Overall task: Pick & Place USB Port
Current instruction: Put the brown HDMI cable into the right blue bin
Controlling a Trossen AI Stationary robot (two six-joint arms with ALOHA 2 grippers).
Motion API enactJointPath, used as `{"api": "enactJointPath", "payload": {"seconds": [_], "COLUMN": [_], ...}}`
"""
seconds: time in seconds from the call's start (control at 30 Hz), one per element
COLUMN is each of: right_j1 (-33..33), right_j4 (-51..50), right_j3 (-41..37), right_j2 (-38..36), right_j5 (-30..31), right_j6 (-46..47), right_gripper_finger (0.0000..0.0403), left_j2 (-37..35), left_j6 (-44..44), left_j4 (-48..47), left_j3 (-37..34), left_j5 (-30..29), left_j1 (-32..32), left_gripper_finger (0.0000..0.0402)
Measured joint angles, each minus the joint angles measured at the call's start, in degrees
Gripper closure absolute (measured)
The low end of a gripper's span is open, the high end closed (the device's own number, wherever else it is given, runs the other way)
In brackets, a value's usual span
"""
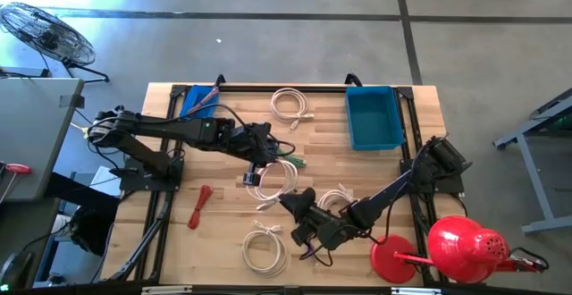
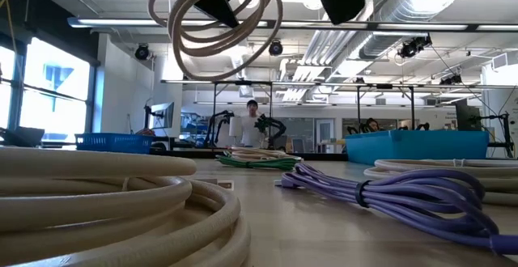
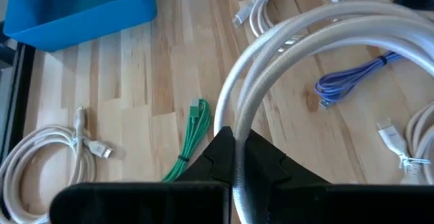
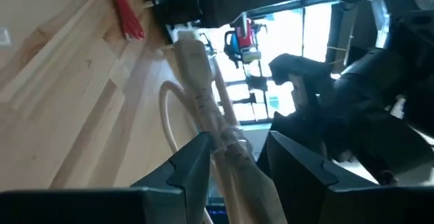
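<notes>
— Held cable? Cream-white coiled USB cable (image 1: 271, 181), lifted clear of the surface (image 1: 223, 232), pinched by the left hand (image 1: 260, 163) only.
— Pose? Loop hanging roughly upright, apparently; plug end toward the right hand.

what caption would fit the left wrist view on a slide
Left gripper shut on a white cable coil, lifted over the wooden table.

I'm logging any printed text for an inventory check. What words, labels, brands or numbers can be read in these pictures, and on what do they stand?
None can be read.
The blue bin, the white cable held up in the left gripper, the green cable and the purple cable show no lettering.
The wooden table bears no marks.
Signs in the room behind are too small to read.
</notes>
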Motion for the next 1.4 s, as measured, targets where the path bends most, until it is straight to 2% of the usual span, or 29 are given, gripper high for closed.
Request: {"api": "enactJointPath", "payload": {"seconds": [0.3, 0.4, 0.53, 0.8, 1.07, 1.17, 1.4], "right_j1": [-2.2, -2.35, -2.33, -1.92, -1.89, -1.89, -0.62], "right_j4": [-3.49, -4.78, -5.43, -5.82, -9.31, -11.3, -19.28], "right_j3": [0.02, 0.02, 0.02, 0.02, 0.02, 0.0, 0.22], "right_j2": [0.0, 0.0, 0.0, 0.0, 0.0, 0.0, -0.24], "right_j5": [-1.39, -1.61, -1.34, 2.24, 3.06, 5.52, 15.89], "right_j6": [6.58, 9.14, 10.3, 12.99, 16.67, 18.44, 27.06], "right_gripper_finger": [0.0274, 0.0299, 0.0351, 0.0351, 0.0351, 0.0352, 0.0352], "left_j2": [0.0, 0.0, 0.0, 0.0, -3.18, -5.74, -10.27], "left_j6": [0.02, 0.02, 0.0, 2.15, 7.98, 9.58, 14.19], "left_j4": [-0.06, -0.08, -0.05, 0.4, 6.98, 8.26, 9.67], "left_j3": [0.0, 0.0, 0.0, 0.0, 0.1, 0.09, -0.17], "left_j5": [0.02, 0.0, 0.23, -1.34, -0.35, -0.49, -2.52], "left_j1": [0.0, 0.0, 0.0, -0.05, -2.21, -3.62, -10.48], "left_gripper_finger": [0.0394, 0.0387, 0.0379, 0.0376, 0.0374, 0.0374, 0.0373]}}
